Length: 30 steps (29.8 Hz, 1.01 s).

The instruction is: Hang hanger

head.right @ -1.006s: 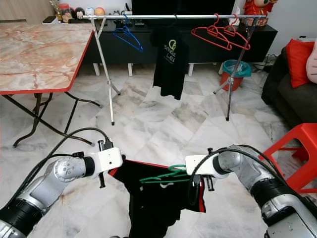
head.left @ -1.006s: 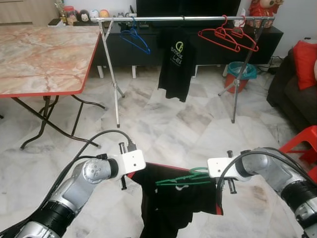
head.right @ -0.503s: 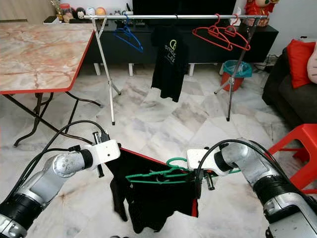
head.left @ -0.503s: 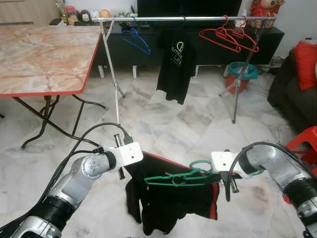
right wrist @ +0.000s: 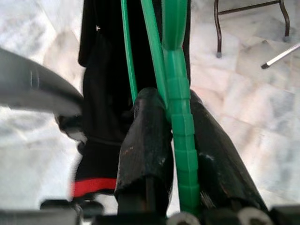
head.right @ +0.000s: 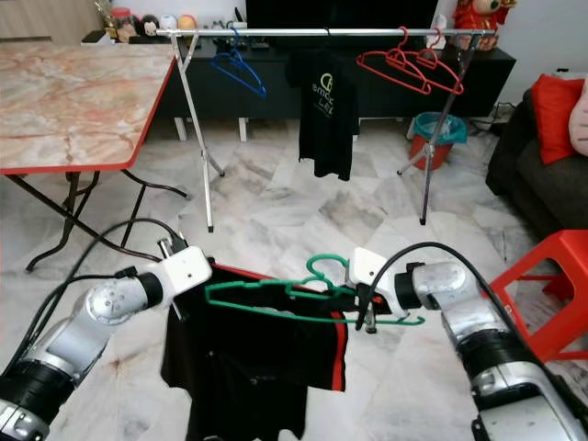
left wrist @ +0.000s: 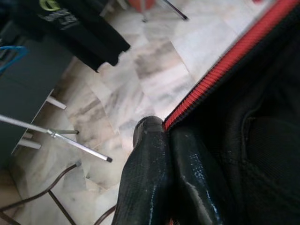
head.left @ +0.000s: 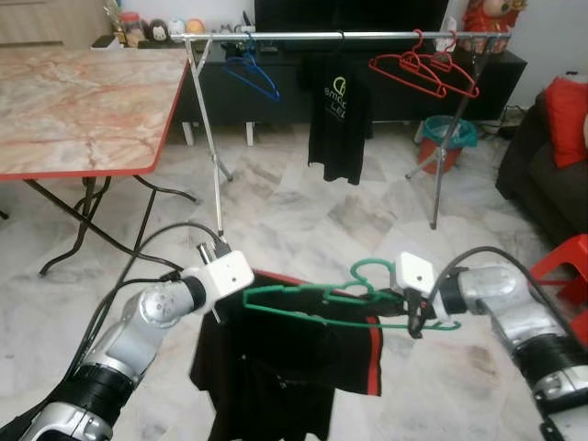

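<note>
Left gripper point(left wrist: 161, 154): its two black fingers are pressed together on the red-trimmed edge of the black shirt with red trim point(head.left: 276, 367), at the shirt's upper left corner.
Black shirt: it hangs from the left gripper, behind the thin green plastic hanger point(head.left: 312, 303), spread out between the two arms, its lower part above the floor.
Green hanger: it lies almost level between the two grippers, hook point(head.left: 367, 271) pointing up, in front of the robot and well apart from the rail.
Right gripper point(right wrist: 176, 126): its two black fingers are closed on the green hanger's right end; the green bar passes between them.
Change from half a second ago: both arms are higher, the hanger is wider in view and more level, and the shirt is spread flatter, less bunched.
Marble-top folding table with red edge point(head.left: 83, 101): at the far left, its black legs on the floor, well apart from the arms.
Silver metal clothes rail on folding legs point(head.left: 312, 35): across the back of the room.
On the rail, left to right: blue hanger point(head.left: 250, 73), black shirt with yellow print point(head.left: 338, 115), two red hangers point(head.left: 424, 69).
Open room: bare marble floor point(head.left: 294, 211) between the robot and the rail; free rail on both sides of the printed shirt.
Right edge: dark sofa with red cushion point(head.left: 551, 156), red plastic stool point(head.left: 568, 266) near the right arm.
</note>
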Available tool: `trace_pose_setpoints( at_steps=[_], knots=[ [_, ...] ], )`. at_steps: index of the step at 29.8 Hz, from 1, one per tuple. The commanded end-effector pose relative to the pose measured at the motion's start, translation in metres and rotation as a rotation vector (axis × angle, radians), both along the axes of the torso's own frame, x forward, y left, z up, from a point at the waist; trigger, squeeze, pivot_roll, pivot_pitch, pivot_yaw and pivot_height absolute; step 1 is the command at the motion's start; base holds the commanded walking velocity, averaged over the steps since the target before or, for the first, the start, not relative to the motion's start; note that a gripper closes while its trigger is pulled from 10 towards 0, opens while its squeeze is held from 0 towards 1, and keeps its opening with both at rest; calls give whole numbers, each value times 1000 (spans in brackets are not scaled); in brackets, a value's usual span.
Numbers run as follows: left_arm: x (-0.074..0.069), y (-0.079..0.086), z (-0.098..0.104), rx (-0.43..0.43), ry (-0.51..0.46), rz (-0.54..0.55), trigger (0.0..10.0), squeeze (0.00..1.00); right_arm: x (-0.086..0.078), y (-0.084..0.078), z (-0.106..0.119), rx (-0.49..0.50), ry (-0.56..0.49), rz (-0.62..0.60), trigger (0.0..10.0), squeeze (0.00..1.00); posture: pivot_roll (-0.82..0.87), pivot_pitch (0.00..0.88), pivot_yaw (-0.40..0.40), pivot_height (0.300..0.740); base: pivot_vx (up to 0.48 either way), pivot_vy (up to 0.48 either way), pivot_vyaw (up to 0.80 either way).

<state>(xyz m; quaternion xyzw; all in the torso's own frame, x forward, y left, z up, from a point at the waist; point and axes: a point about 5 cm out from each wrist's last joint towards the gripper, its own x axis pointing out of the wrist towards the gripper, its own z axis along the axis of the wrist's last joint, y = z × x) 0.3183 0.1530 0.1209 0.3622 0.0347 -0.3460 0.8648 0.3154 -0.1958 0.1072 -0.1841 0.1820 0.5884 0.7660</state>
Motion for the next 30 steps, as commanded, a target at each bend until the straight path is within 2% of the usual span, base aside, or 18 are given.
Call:
trace_pose_setpoints(
  at_steps=[1, 3, 4, 5, 6, 7, 9, 10, 11, 12, 13, 14, 16, 17, 22, 25, 28, 30],
  knots=[
    [-4, 3, -13, -23, 64, 29, 0, 0, 5, 1, 19, 161, -58, -32, 10000, 0, 47, 0, -9, 740, 0, 0, 0],
    [-3, 3, -12, -69, 72, 45, 0, 0, -4, 8, 18, 269, 0, 23, 10000, 0, 47, 0, -9, 740, 0, 0, 0],
    [-3, 3, -12, -98, 77, 49, 0, 0, -10, 11, 21, 361, 36, 52, 10000, 0, 46, 0, -7, 740, 0, 0, 0],
    [-3, 3, -12, -98, 77, 49, 0, 0, -10, 11, 21, 361, 36, 52, 10000, 0, 46, 0, -7, 740, 0, 0, 0],
    [-4, 3, -12, -116, 80, 46, 0, 0, -14, 13, 25, 419, 62, 77, 10000, 0, 46, 0, -6, 740, 0, 0, 0],
    [-5, 3, -12, -125, 82, 43, 0, 0, -18, 14, 26, 434, 82, 105, 10000, 0, 46, 0, -6, 740, 0, 0, 0],
    [-6, 5, -11, -106, 71, 35, 0, 0, -26, 12, 19, 355, 108, 157, 10000, 0, 43, 0, -4, 740, 0, 0, 0],
    [-5, 9, -9, -76, 56, 42, 0, 0, -30, 6, 3, 191, 109, 162, 10000, 0, 42, 0, -9, 740, 0, 0, 0],
    [-5, 9, -9, -76, 56, 42, 0, 0, -30, 6, 3, 191, 109, 162, 10000, 0, 42, 0, -9, 740, 0, 0, 0],
    [-3, 11, -6, -63, 34, 54, 0, 0, -28, 0, -7, 96, 105, 133, 10000, 0, 44, 0, -12, 740, 0, 0, 0],
    [-1, 11, -4, -57, 22, 57, 0, 0, -27, -3, -10, 64, 100, 115, 10000, 0, 44, 0, -12, 740, 0, 0, 0],
    [2, 10, 2, -56, -13, 62, 0, 0, -24, -8, -16, -29, 82, 81, 10000, 0, 44, 0, -12, 740, 0, 0, 0],
    [5, 9, 7, -59, -39, 73, 0, 0, -20, -11, -20, -114, 44, 41, 10000, 0, 45, 0, -11, 740, 0, 0, 0],
    [5, 9, 7, -59, -39, 73, 0, 0, -20, -11, -20, -114, 44, 41, 10000, 0, 45, 0, -11, 740, 0, 0, 0],
    [9, 9, 11, -27, -55, 82, 0, 0, -4, -19, -30, -391, -109, -123, 10000, 0, 46, 0, -9, 740, 0, 0, 0],
    [8, 8, 7, -6, -27, 65, 0, 0, 1, -13, -30, -366, -139, -156, 10000, 0, 45, 0, -6, 740, 0, 0, 0],
    [6, 8, 5, 7, -2, 56, 0, 0, 0, -11, -36, -437, -171, -128, 10000, 0, 47, 0, -5, 740, 0, 0, 0],
    [4, 7, 4, 9, 17, 43, 0, 0, 2, -9, -38, -440, -191, -157, 10000, 0, 47, 0, -3, 740, 0, 0, 0]
  ],
)
